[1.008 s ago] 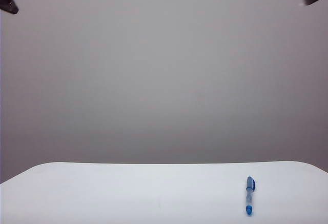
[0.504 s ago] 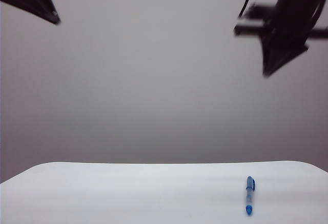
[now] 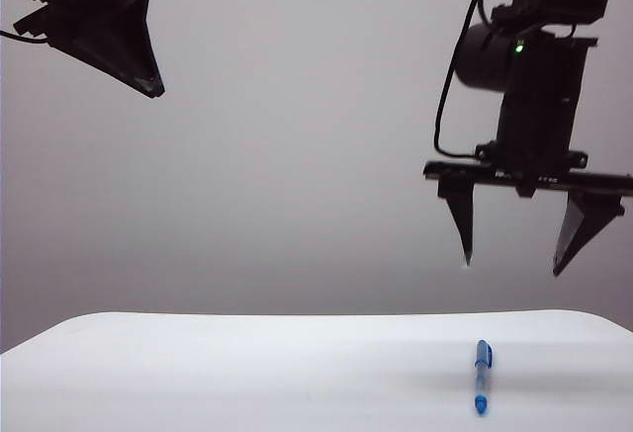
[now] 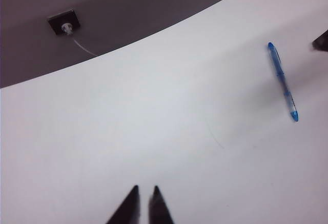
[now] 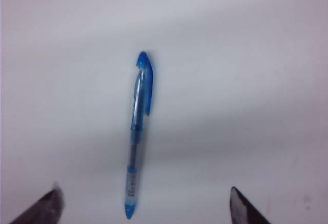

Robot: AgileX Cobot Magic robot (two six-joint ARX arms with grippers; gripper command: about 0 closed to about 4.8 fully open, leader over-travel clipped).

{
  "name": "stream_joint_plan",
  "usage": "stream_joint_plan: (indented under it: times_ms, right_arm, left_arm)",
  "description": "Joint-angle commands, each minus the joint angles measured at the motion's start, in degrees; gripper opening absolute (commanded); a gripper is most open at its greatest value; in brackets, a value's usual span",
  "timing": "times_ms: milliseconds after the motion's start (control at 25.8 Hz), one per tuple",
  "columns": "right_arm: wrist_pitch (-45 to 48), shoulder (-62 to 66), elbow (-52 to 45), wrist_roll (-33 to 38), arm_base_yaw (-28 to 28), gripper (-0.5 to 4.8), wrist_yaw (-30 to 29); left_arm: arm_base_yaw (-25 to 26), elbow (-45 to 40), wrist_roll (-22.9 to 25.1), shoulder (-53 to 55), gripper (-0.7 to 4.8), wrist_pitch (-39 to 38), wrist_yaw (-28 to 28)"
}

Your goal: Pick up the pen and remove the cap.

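- On the white counter (image 3: 247, 373), the pen (image 3: 481, 378) is lying flat with the cap (image 5: 144, 83) still fitted on one end.
- Above the pen, the right gripper (image 3: 514, 254) is hanging with its jaws spread wide, nothing between them; in the right wrist view its fingertips (image 5: 245, 211) are flanking the pen's barrel end without touching it.
- Well apart from the pen, high over the far side of the counter, the left gripper (image 4: 144, 203) is showing its jaws nearly together and empty.
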Motion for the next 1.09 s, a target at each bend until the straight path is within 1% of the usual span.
stream_joint_plan:
  times_ms: [39, 78, 116, 194, 543, 698, 892, 969, 1086]
  right_arm:
    - [-0.22, 1.64, 0.31, 1.44, 1.07, 4.05, 0.17]
    - [-0.04, 2.49, 0.31, 1.46, 1.51, 4.05, 0.20]
    - [-0.02, 3.17, 0.31, 1.46, 1.84, 4.05, 0.24]
    - [0.44, 6.25, 0.31, 1.88, 3.10, 4.04, 0.20]
    - [2.45, 12.70, 0.33, 1.88, 3.19, 4.04, -0.44]
    - [2.97, 13.94, 0.33, 2.03, 3.23, 4.04, -0.37]
    - [4.11, 14.71, 0.33, 3.89, 3.23, 4.04, 0.59]
    - [3.89, 15.17, 0.31, 5.68, 3.30, 3.98, 0.90]
    - [3.89, 15.26, 0.31, 6.21, 3.34, 3.98, 1.75]
  left_arm:
    - [0.11, 0.28, 3.50, -0.17, 1.65, 1.16, 0.02]
    - [0.11, 0.28, 4.26, -0.17, 1.94, 1.14, 0.02]
    - [0.09, 0.28, 4.52, -0.17, 1.97, 1.03, 0.02]
    - [0.11, 0.28, 4.50, -0.17, 1.82, -0.26, -0.15]
    - [0.11, 0.26, 4.46, -0.13, 1.82, -1.49, -0.17]
    - [0.11, 0.26, 4.46, -0.13, 1.82, -1.42, -0.17]
    - [0.11, 0.26, 4.33, -0.13, 1.82, -1.42, -0.15]
    - [0.11, 0.26, 4.11, -0.13, 1.82, -1.42, -0.15]
    - [0.09, 0.26, 3.82, -0.13, 1.82, -1.42, -0.13]
